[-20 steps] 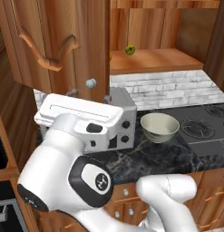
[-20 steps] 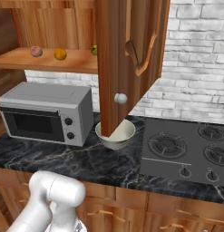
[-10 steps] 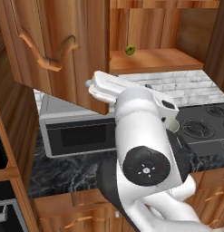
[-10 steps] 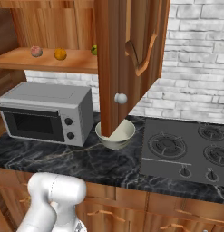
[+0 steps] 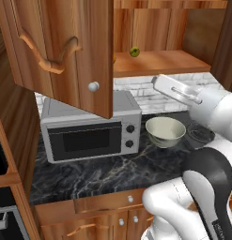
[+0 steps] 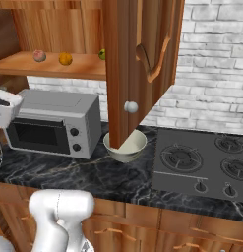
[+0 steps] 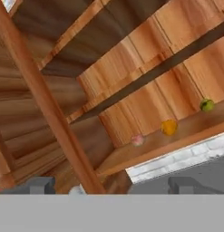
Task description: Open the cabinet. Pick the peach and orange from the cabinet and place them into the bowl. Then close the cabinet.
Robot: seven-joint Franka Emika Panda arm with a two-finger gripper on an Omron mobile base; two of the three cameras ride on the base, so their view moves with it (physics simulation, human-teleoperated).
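Now, arm: it has swung across the left base view within the last second, from the lower left to the right side, above the bowl (image 5: 165, 131).
Gripper (image 7: 110, 186): fingers spread wide, holding nothing, tips aimed up at the open shelf.
Cabinet (image 6: 137, 59): both doors stand open, unchanged over that second; opening looks done.
Peach (image 7: 137, 140): on the shelf, leftmost of three fruits, apart from the orange (image 7: 168, 127).
Orange: middle of the row, untouched.
Green-yellow fruit (image 7: 206, 105): farthest right, not wanted.
Bowl: empty on the dark marble counter (image 5: 89, 173), just beside the microwave (image 5: 87, 129).
Meaning: the swing likely lines the hand up for the first pick; both fruits remain to move.
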